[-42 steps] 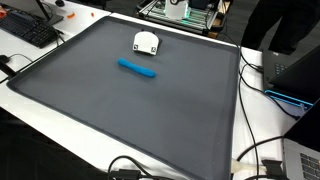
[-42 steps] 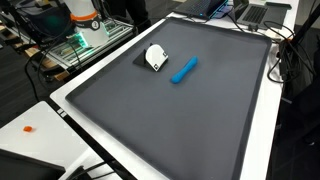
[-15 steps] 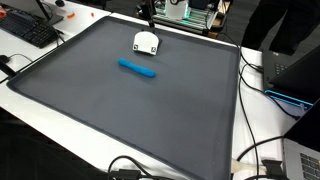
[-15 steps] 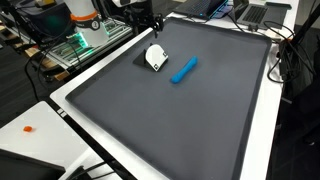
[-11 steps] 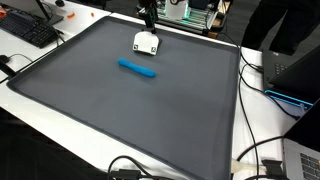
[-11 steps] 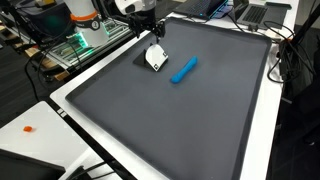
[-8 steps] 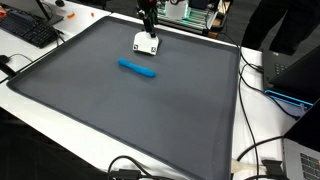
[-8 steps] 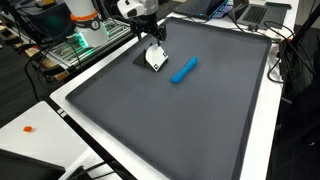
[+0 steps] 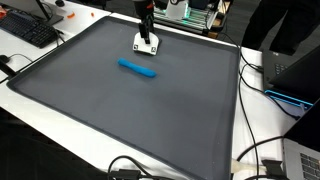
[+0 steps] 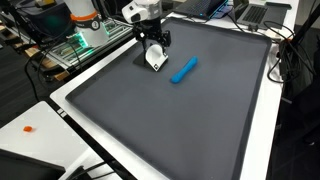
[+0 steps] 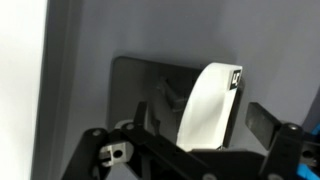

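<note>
The black two-fingered gripper (image 10: 155, 47) is hanging with its jaws spread wide, holding nothing, directly over the small white curved plastic object (image 10: 156, 60); that object is sitting on a thin dark square pad (image 10: 140, 58) near the edge of the large dark grey mat (image 9: 150, 120) closest to the robot's base; the mat itself is covering most of the white desk (image 9: 60, 130). In the wrist view the white object (image 11: 208, 100) is showing between the two fingers, though whether either one is touching it cannot be told. A short blue cylindrical marker-like stick (image 9: 137, 68) is lying flat on the mat, near the white object and farther from that edge, untouched. Judging from this, the approach is looking nearly complete; no grasp is in place; closing on the object and lifting it are left.
</note>
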